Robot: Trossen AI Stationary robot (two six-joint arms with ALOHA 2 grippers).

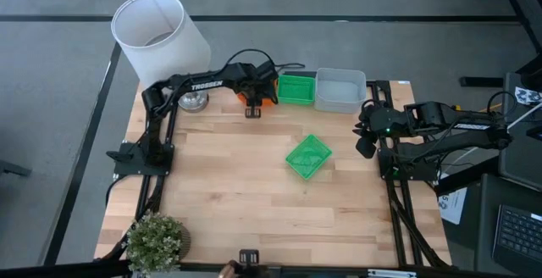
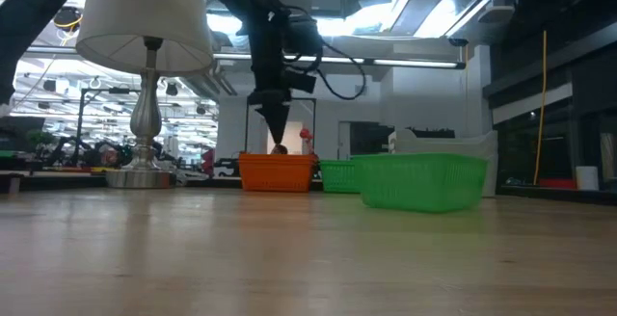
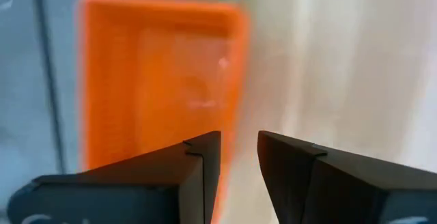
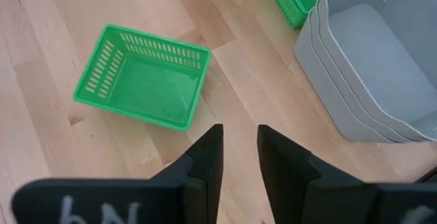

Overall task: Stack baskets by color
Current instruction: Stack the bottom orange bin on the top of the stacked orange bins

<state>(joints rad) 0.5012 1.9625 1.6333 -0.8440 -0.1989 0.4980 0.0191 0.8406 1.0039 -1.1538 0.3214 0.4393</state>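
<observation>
Orange baskets sat at the table's far edge under the left arm, mesh-sided, shallow, rectangular; count in the stack not readable. Seen again in the low view as a single orange block, and in the left wrist view as an empty orange tray interior. Green baskets stood just beside the orange ones along the far edge, touching or nearly touching the pale grey baskets on the other side. Grey stack showed three nested rims in the right wrist view, slightly larger than the coloured ones. One loose green basket lay alone mid-table, turned at an angle, upright and empty, well apart from the far row; slotted sides clear in the right wrist view, nearest green shape in the low view.

Left gripper hung just above the orange baskets' near rim, jaws parted by a narrow gap, holding nothing; fingers clear of the plastic. Pointed steeply down over the orange stack in the low view.

Right gripper waited at the table's right edge, near the grey stack, jaws slightly apart, empty, touching nothing.
</observation>
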